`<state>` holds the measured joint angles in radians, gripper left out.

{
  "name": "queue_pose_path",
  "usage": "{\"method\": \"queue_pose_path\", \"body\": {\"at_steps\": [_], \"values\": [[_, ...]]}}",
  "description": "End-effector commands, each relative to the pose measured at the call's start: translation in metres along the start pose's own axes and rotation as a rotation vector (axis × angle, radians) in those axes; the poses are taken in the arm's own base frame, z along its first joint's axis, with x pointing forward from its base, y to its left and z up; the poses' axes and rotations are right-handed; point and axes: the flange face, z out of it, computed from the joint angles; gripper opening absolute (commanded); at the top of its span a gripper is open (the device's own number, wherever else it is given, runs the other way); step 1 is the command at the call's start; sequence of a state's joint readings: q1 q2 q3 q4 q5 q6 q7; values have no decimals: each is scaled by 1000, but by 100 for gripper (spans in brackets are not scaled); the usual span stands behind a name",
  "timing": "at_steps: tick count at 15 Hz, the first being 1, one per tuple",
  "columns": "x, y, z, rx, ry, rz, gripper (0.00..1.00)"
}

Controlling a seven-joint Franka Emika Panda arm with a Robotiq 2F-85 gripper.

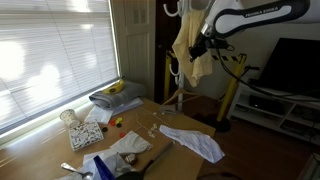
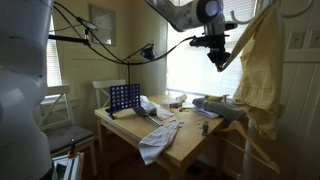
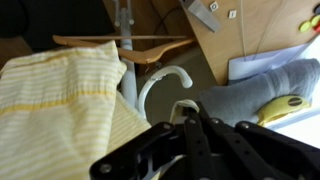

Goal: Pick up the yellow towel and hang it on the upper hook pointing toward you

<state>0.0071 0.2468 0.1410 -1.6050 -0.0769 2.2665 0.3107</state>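
Poised beside yellow towel (image 2: pixel 260 70) draped high on coat stand (image 3: pixel 124 22), likely to seat it over white hook (image 3: pixel 165 80); gripper (image 2: pixel 218 55) clamped on cloth.

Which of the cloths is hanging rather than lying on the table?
The yellow towel, hanging up beside the end effector. The white cloth lies spread on the table; the grey towel sits folded there.

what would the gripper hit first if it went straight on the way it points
Probably the white hook, which curves right ahead of the gripper in the wrist view. The yellow towel hangs just beside that line. Depth is unclear, so a near miss is possible.
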Motion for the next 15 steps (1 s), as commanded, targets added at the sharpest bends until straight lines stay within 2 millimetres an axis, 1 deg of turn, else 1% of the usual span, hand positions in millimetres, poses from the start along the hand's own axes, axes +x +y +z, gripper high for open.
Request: {"method": "queue_pose_path", "body": {"at_steps": [1, 3, 5, 7, 8, 9, 12, 15], "values": [[-42, -8, 27, 50, -166, -66, 1], [-55, -7, 37, 67, -237, -94, 1], [-63, -6, 41, 75, -300, -111, 1], [-63, -2, 42, 62, -326, -111, 1], [-63, 2, 41, 43, -339, -89, 27], [-63, 4, 41, 34, -348, -88, 28], [-70, 12, 46, 14, -399, -79, 47], [-73, 21, 50, 5, -423, -78, 69]]}}
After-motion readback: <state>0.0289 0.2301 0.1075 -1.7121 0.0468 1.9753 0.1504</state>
